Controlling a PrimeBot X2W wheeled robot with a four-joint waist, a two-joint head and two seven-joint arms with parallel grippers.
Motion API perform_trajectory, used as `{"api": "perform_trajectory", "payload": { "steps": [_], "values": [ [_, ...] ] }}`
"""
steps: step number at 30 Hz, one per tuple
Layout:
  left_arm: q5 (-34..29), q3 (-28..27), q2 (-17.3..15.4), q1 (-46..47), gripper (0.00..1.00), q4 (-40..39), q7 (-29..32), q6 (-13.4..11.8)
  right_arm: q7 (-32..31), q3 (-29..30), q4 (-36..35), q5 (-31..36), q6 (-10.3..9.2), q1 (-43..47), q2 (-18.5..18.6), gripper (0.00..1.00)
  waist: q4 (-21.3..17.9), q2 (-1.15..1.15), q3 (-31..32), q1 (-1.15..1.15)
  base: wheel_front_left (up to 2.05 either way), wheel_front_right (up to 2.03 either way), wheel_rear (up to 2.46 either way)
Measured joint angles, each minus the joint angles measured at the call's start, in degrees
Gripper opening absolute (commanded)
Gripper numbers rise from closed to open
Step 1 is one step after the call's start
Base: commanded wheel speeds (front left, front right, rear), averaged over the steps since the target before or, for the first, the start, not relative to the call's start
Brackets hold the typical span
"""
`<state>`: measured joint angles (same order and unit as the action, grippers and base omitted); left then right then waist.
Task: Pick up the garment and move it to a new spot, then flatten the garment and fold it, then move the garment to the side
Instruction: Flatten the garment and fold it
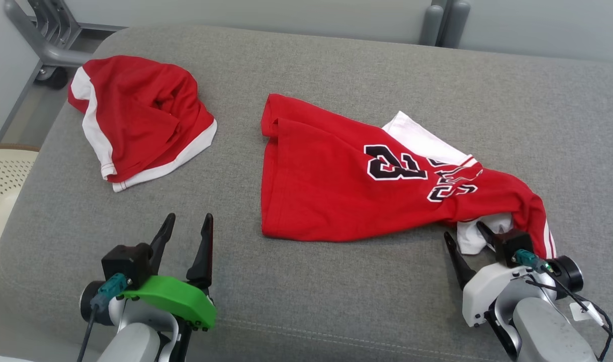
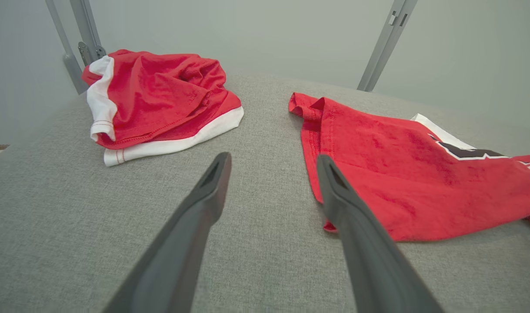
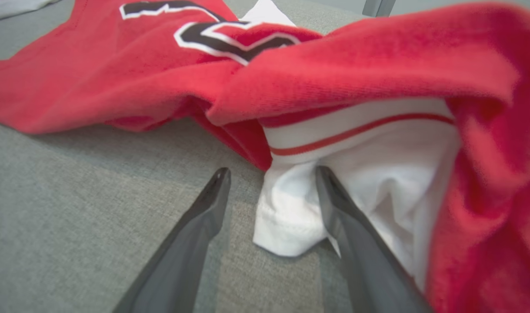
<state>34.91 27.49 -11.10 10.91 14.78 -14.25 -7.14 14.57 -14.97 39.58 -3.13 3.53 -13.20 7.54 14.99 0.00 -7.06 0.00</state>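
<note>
Red cloth with white trim made up the jersey point(image 1: 346, 191) you were working on. It lay on the right half of the grey cushion point(image 1: 336, 65). Its long axis ran across the head view on a slant, from the far left down to the near right. The broad, flatter hem end pointed left and sat roughly mid-cushion. The other end narrowed into a bunched, twisted mass at the near right, with white panels showing above and below it. The black, white-edged numerals sat inverted as seen from the head.

Your right gripper point(image 1: 462, 230) was at that bunched end with its jaws spread wide. In the right wrist view, a white hemmed fold of the jersey point(image 3: 286, 217) lay partly between the fingers point(image 3: 356, 243) of the right gripper point(image 3: 272, 169), unpinched. Your left gripper point(image 1: 189, 217) hung over bare fabric near the front edge, well apart from the jersey, jaws also spread and holding nothing.

A second crumpled garment point(image 1: 140, 120), red with white bands, lay heaped at the cushion's far left. The cushion was woven grey upholstery with rounded corners and a stitched seam along the front. Behind it stood a grey metal frame point(image 1: 39, 45) against a pale wall point(image 1: 286, 15), and a cream perforated basket point(image 1: 2, 176) sat off the left side.
</note>
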Motion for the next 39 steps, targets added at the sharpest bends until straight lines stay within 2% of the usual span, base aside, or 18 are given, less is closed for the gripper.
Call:
{"api": "perform_trajectory", "payload": {
  "steps": [6,11,13,15,16,17,21,27,32,35,37,39],
  "values": [
    [-0.45,-1.05,0.15,-2.74,1.0,-2.65,0.0,0.0,-1.32,-0.21,2.8,0.26,-0.59,-0.86,0.04,1.0,-0.15,0.0,0.11,0.0,0.0,0.0,0.0],
    [-0.93,-1.3,0.66,-4.28,1.0,-4.5,0.0,0.0,-2.6,-0.31,4.81,0.25,-0.6,-2.33,-0.03,0.82,-0.25,0.0,-0.14,0.0,0.0,0.0,0.0],
    [-1.05,-1.37,0.75,-4.84,1.0,-5.02,0.0,0.0,-3.34,-0.3,5.65,0.24,-0.59,-3.0,-0.1,0.65,-0.26,0.0,-0.28,0.0,0.0,0.0,0.0],
    [-1.35,-1.57,0.76,-5.34,1.0,-5.65,0.0,0.0,-4.02,-0.3,6.36,0.25,-0.6,-3.66,-0.1,0.35,-0.26,0.0,-0.42,0.0,0.0,0.0,0.0],
    [-1.35,-1.7,0.79,-5.53,1.0,-6.04,0.0,0.0,-4.52,-0.31,6.79,0.25,-0.59,-4.06,-0.05,0.22,-0.25,0.0,-0.49,0.0,0.0,0.0,0.0],
    [-1.35,-1.81,0.83,-5.72,1.0,-6.38,0.0,0.0,-4.85,-0.3,7.08,0.25,-0.6,-4.38,0.02,0.0,-0.25,0.0,-0.56,0.0,0.0,0.0,0.0],
    [-1.43,-2.59,1.02,-6.95,1.0,-8.15,0.0,0.0,-6.16,-0.92,7.97,0.48,-0.22,-5.72,0.58,0.0,-0.46,0.0,-0.82,0.0,0.0,0.0,0.0],
    [-1.43,-4.32,1.15,-8.09,1.0,-9.78,0.0,0.0,-8.62,-3.79,7.24,0.71,2.85,-6.99,2.0,0.0,-1.85,0.0,-0.92,0.0,0.0,0.0,0.0],
    [-1.43,-5.59,1.11,-9.14,1.0,-10.35,0.01,0.0,-10.8,-6.08,5.83,1.33,4.04,-7.28,3.97,0.0,-3.36,0.0,-0.88,0.0,0.0,0.0,0.0],
    [-1.47,-6.25,1.12,-9.77,1.0,-10.85,0.09,0.0,-13.28,-7.64,4.24,0.52,4.21,-7.11,6.95,0.0,-5.21,0.0,-0.63,0.0,0.0,0.0,0.0],
    [-1.52,-6.62,1.13,-10.03,1.0,-11.07,0.1,0.0,-14.22,-9.73,2.79,-2.33,4.1,-6.54,8.06,0.0,-6.2,0.0,-0.39,0.0,0.0,0.0,0.0],
    [-1.69,-6.59,1.15,-10.08,1.0,-11.24,0.27,0.0,-14.77,-15.45,0.13,-7.71,3.85,-4.98,8.08,0.0,-7.17,0.0,-0.06,0.0,0.0,0.0,0.0]
  ]
}}
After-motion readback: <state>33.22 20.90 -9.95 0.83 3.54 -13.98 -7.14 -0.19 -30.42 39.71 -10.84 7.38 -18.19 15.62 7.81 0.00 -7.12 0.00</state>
